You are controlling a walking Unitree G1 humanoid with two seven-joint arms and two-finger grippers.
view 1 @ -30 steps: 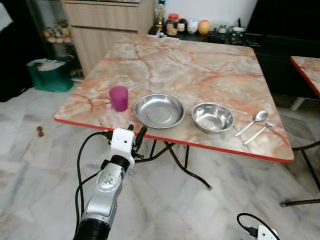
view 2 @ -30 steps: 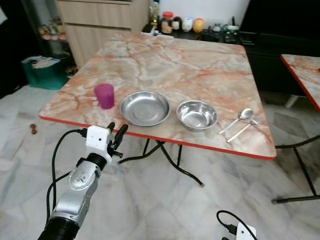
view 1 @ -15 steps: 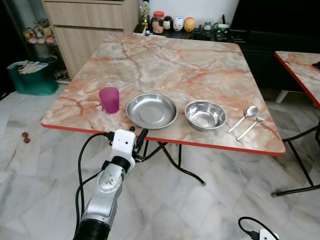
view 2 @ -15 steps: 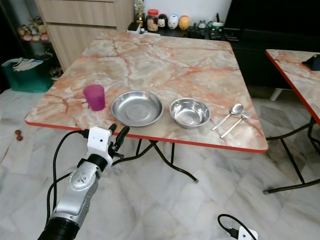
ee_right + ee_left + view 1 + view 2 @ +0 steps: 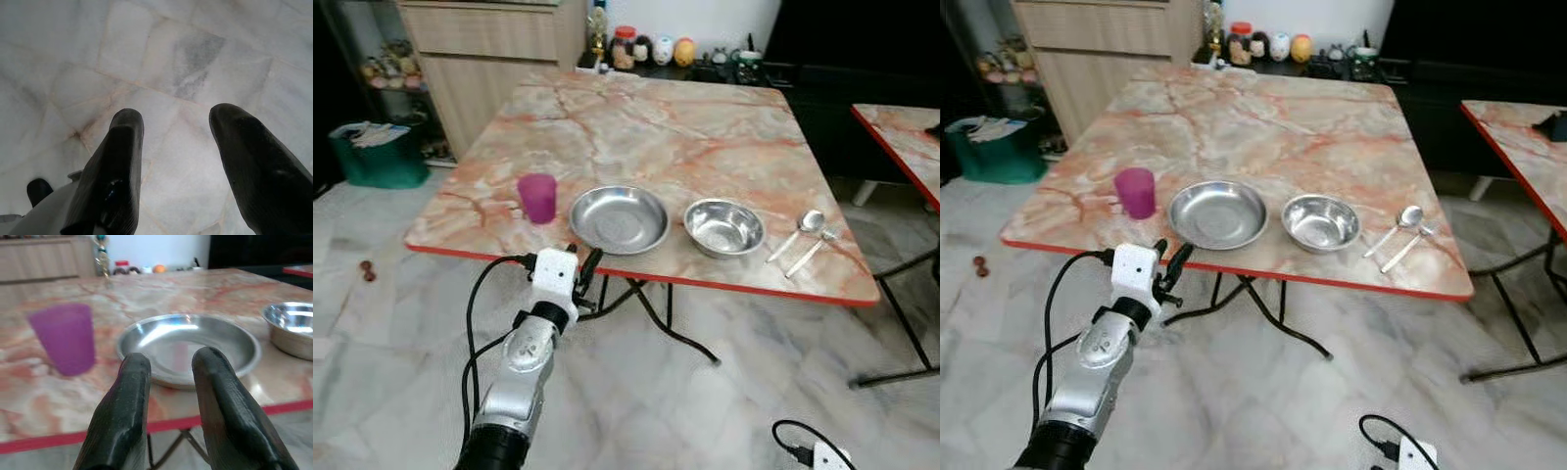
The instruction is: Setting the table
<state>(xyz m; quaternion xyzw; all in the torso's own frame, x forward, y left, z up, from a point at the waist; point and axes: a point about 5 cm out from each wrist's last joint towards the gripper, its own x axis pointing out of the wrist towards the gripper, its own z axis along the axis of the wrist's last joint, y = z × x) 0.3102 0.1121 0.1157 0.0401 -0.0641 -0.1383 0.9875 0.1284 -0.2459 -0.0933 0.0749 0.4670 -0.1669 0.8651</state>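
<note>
A marble table (image 5: 656, 127) with a red edge carries a purple cup (image 5: 537, 197), a steel plate (image 5: 618, 218), a steel bowl (image 5: 724, 227), then a spoon (image 5: 800, 232) and a fork (image 5: 811, 253) side by side at the right. My left gripper (image 5: 582, 262) is raised just in front of the table's front edge, in line with the plate (image 5: 188, 345), open with nothing between its fingers (image 5: 132, 382). My right gripper (image 5: 176, 122) hangs low, open, pointing at the marble floor; its wrist (image 5: 827, 455) shows at the bottom right.
A green bin (image 5: 372, 152) and a wooden cabinet (image 5: 499, 39) stand at the back left. Jars and figurines (image 5: 651, 49) line a dark shelf behind the table. A second red-edged table (image 5: 901, 137) is at the right. Folding legs (image 5: 656, 313) cross under the table.
The whole picture has shifted a little, so the camera has moved. The left arm keeps its pose before the table edge; nothing on the table has moved.
</note>
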